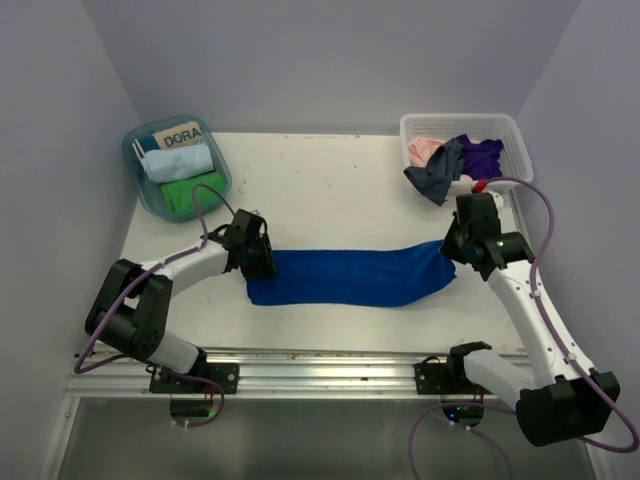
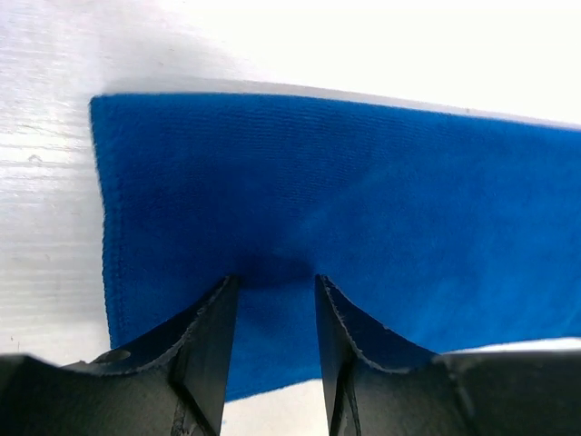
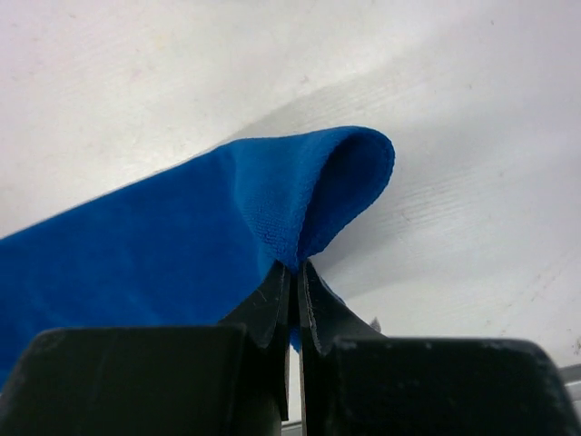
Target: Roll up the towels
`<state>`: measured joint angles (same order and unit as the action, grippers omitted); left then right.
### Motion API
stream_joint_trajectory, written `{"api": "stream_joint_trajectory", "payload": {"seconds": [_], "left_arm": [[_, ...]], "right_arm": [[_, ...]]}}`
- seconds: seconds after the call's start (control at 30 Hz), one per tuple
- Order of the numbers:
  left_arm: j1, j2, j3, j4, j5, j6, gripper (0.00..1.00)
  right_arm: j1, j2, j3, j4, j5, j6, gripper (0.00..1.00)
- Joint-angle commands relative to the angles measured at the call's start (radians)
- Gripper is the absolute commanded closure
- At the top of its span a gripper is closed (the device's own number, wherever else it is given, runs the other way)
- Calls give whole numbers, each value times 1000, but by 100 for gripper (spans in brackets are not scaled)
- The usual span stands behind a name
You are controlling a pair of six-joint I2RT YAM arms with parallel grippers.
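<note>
A royal blue towel (image 1: pixel 350 278) lies as a long folded strip across the middle of the table. My left gripper (image 1: pixel 258 266) stands over its left end, open. In the left wrist view its fingertips (image 2: pixel 227 289) press down on the flat blue towel (image 2: pixel 363 200), with cloth showing between them. My right gripper (image 1: pixel 450 250) is shut on the towel's right end. In the right wrist view the right gripper (image 3: pixel 295 265) pinches the blue towel (image 3: pixel 182 236), whose edge is lifted and curls over above the tabletop.
A teal bin (image 1: pixel 138 180) at the back left holds a rolled light blue towel (image 1: pixel 176 163) and a green one (image 1: pixel 192 193). A white basket (image 1: pixel 510 135) at the back right holds loose pink, grey and purple towels. A metal rail (image 1: pixel 320 360) runs along the near edge.
</note>
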<state>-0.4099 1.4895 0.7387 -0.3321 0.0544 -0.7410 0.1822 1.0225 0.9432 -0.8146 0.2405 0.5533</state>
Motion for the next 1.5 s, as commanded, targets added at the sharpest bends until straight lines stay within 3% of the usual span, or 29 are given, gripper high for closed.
{"api": "stream_joint_trajectory", "payload": {"seconds": [0.0, 0.17, 0.3, 0.63, 0.83, 1.03, 1.47], "left_arm": [[-3, -6, 97, -140, 12, 80, 56], [153, -106, 188, -244, 64, 202, 55], [239, -109, 176, -297, -23, 220, 57], [264, -9, 16, -159, 117, 196, 59], [264, 5, -22, -124, 143, 187, 59], [264, 2, -32, -113, 144, 175, 60], [264, 0, -35, -116, 128, 166, 60]], "right_arm": [[46, 36, 137, -78, 32, -52, 100], [229, 102, 206, -55, 43, 5, 100], [327, 181, 239, -8, 34, 39, 100], [591, 369, 388, 57, 16, 51, 100], [724, 566, 526, 81, -27, 54, 100], [806, 729, 647, 114, -53, 43, 100], [841, 953, 802, 152, -112, 46, 100]]}}
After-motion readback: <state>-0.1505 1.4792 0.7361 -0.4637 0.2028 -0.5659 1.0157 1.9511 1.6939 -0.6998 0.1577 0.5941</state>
